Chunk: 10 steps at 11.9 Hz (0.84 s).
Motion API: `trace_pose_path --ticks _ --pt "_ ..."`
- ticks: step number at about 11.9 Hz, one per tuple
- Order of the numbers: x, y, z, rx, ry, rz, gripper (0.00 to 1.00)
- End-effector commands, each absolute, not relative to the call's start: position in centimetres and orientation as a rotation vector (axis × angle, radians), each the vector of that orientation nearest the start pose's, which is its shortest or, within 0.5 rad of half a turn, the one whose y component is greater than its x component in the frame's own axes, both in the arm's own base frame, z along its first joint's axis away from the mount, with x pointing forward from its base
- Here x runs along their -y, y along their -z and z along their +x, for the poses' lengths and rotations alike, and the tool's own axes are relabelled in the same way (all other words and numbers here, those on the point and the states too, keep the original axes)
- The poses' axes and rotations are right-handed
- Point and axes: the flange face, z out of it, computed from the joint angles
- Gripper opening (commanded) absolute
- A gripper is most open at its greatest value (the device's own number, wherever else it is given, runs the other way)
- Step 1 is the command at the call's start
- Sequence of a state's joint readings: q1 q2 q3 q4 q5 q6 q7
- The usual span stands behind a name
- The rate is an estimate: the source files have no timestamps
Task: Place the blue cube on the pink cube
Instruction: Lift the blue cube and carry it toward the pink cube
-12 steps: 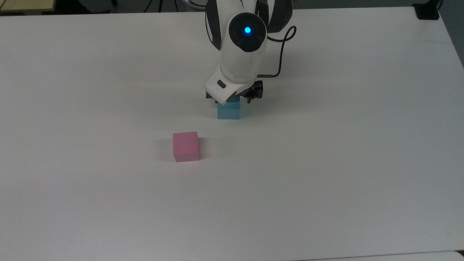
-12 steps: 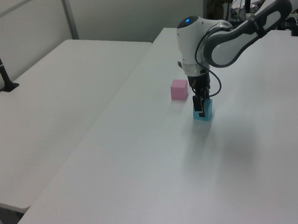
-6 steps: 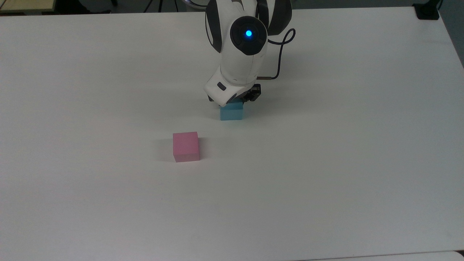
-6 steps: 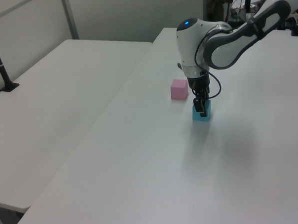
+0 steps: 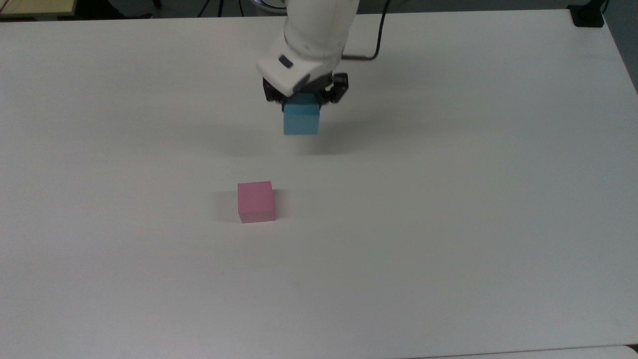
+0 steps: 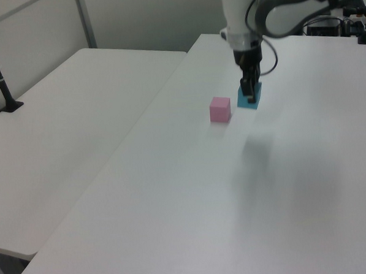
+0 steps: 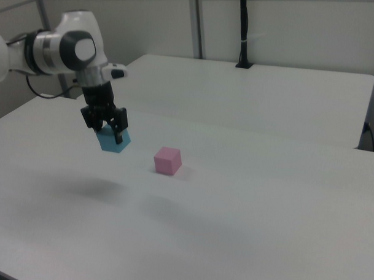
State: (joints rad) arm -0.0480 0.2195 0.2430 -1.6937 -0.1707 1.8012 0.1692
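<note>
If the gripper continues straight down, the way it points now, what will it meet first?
Most likely bare table. The gripper points down and holds the blue cube in the air. The pink cube stands off to one side, so the blue cube's underside would probably land on the table.

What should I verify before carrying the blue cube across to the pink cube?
1. Claw shut on the blue cube: ok.
2. Blue cube lifted off the table, shadow apart below it in the right view: ok.
3. Blue cube level in the grip: not ok, it hangs tilted in the right view.
4. Pink cube upright, top bare: ok.
5. Path between the cubes free of obstacles: ok.
6. Blue cube high enough to pass over the pink cube: cannot tell.
</note>
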Motion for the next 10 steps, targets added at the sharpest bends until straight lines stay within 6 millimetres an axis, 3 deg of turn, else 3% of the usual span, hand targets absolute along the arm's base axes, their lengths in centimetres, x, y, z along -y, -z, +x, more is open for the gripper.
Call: trace_pose_path --ticks 1,4,6,10 --pt "-5.7 -52.4 59.2 0.170 -0.157 -3.228 0.11" --pt "-5.2 -52.9 61.2 0.135 -0.108 -3.218 0.12" --pt "-2.6 -53.6 63.3 0.057 -0.063 -3.217 0.13" --pt "-1.1 -49.9 67.8 0.028 -0.080 -3.217 0.17"
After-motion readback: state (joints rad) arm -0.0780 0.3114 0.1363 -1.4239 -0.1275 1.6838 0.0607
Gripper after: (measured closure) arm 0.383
